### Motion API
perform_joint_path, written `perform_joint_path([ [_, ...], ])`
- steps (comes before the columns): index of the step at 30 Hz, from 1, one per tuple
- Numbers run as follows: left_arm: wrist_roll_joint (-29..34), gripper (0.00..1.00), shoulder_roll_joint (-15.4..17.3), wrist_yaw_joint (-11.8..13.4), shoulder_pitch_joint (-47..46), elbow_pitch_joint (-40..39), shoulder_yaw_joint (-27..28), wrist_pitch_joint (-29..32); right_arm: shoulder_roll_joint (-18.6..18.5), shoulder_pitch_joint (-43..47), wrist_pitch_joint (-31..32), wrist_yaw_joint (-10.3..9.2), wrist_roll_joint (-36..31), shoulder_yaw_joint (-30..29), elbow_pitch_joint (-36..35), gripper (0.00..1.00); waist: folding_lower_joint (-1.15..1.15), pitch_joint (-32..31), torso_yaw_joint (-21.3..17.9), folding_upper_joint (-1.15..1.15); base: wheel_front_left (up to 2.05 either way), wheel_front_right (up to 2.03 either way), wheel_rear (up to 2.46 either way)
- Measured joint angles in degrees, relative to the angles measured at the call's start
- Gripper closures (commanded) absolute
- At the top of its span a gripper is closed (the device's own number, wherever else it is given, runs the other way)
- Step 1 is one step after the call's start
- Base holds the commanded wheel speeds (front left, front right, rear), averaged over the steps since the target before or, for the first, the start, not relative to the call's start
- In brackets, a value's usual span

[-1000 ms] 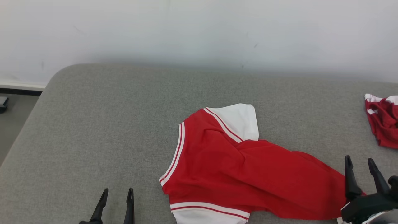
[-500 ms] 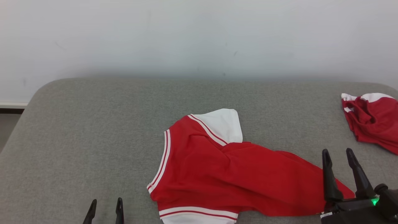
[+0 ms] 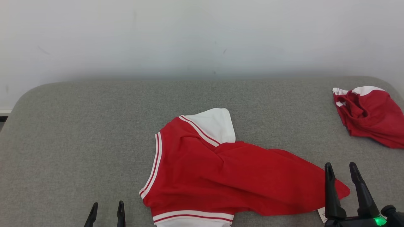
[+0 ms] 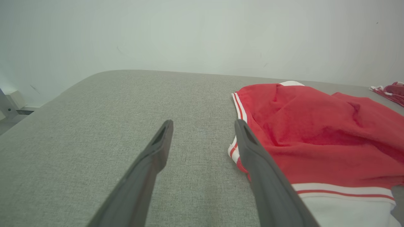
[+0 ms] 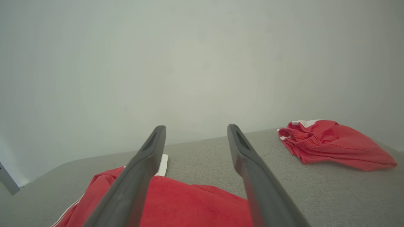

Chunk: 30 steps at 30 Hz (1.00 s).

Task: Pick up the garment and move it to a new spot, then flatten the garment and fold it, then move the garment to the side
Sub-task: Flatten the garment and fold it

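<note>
Head view: red-and-white garment (image 3: 227,176) lies rumpled on grey padded surface (image 3: 79,132); left hand (image 3: 107,204) and right hand (image 3: 340,165) both spread, holding nothing.

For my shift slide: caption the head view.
Rumpled red garment on grey surface; left hand and right hand open.

1. grey surface (image 3: 79,132): the left half is lying bare, giving open passage from the near edge to the back.
2. red-and-white garment (image 3: 221,179): is sprawling over the centre and near edge, blocking low passes there.
3. second red garment (image 3: 369,116): is bunching at the far right, with a bare strip running between the two.
4. wall (image 3: 189,37): is closing off the back edge.
</note>
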Motion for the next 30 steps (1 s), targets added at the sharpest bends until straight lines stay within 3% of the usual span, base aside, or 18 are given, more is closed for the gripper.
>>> perform_joint_path([
  [13,-1.52,0.00,-0.10,-2.13,-1.67,10.26,-7.34,0.25,0.89,-1.26,-0.01,0.00,0.42,1.90,1.91,0.00,0.00,1.18,-2.64,0.00,0.00,0.00,0.00],
  [28,-7.10,0.00,-0.42,-2.54,-10.20,26.51,-9.50,-0.01,1.03,-2.39,0.00,0.00,0.45,2.36,3.39,0.00,0.00,2.45,-5.95,0.00,0.00,0.00,0.00],
  [29,-7.15,0.30,-0.43,-2.55,-10.66,27.05,-9.57,-0.01,1.02,-2.43,-0.01,0.00,0.45,2.31,3.36,0.00,0.00,2.56,-6.09,0.00,0.00,0.00,0.00],
  [30,-7.64,0.72,-0.44,-2.55,-11.22,27.48,-9.67,-0.01,1.02,-2.49,0.00,0.00,0.45,2.23,3.28,0.00,0.00,2.70,-6.18,0.00,0.00,0.00,0.00],
])
